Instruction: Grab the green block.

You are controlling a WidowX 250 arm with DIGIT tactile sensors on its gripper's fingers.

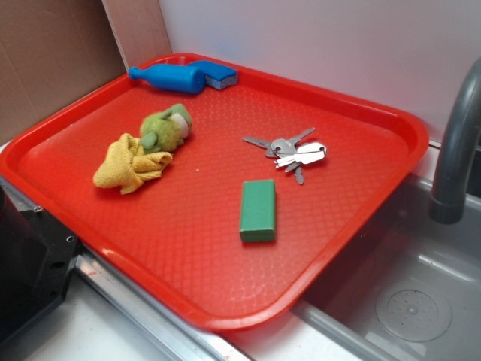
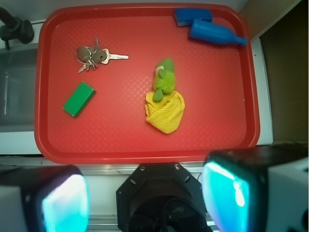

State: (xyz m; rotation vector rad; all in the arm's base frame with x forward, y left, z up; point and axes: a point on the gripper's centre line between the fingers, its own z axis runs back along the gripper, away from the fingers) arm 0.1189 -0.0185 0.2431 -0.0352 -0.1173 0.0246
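The green block lies flat on the red tray, toward its front right, a little in front of a bunch of keys. From the wrist view the green block sits at the tray's left side. My gripper hangs high above and outside the tray's near edge. It is open, with its two cyan-padded fingers wide apart and nothing between them. The exterior view does not show the gripper.
A light-green plush toy rests on a yellow cloth at mid-left. A blue bottle and blue sponge lie at the tray's back. A grey faucet and sink are right; the black robot base is front left.
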